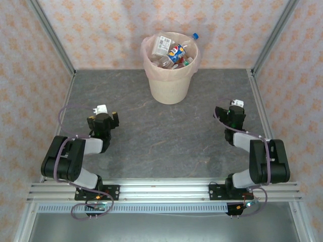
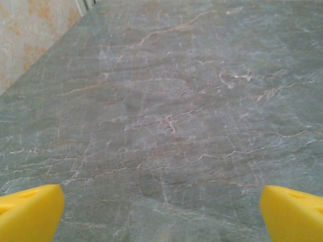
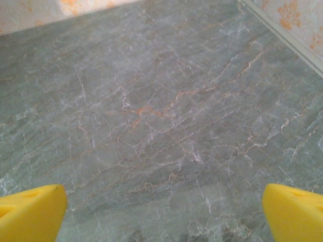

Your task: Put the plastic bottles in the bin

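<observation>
1. Checking the left gripper [image 1: 104, 115] from the top view, we see its fingers spread wide apart over the grey veined table [image 1: 161, 143].
2. In the left wrist view, the left gripper [image 2: 161, 214] shows as two yellow fingertips [image 2: 30, 212] at the bottom corners. They sit far apart, with table surface between them and ahead of them.
3. We see the right gripper [image 1: 229, 113] with its fingers also wide apart over the table.
4. In the right wrist view, the right gripper [image 3: 164, 214] looks the same: yellow fingertips [image 3: 33, 212] at the two bottom corners, with veined table between and ahead.
5. We cannot tell whether either pair of fingertips touches the table.
6. The bin [image 1: 169, 88] stands at the far side of the table, ahead and to the right of the left fingers and ahead and to the left of the right fingers. It is well apart from both.
7. The plastic bottles [image 1: 171, 53] lie piled inside the bin, within the pinkish bag liner [image 1: 150, 68]. We make out clear bodies and a blue and red label.
8. One clear bottle with a blue cap [image 1: 195, 36] pokes above the rim, on the side nearer the right fingers.
9. Patterned walls [image 1: 101, 30] stand beyond the bin. In the wrist views one shows ahead-left of the left fingers, and others ahead and ahead-right of the right fingers.
</observation>
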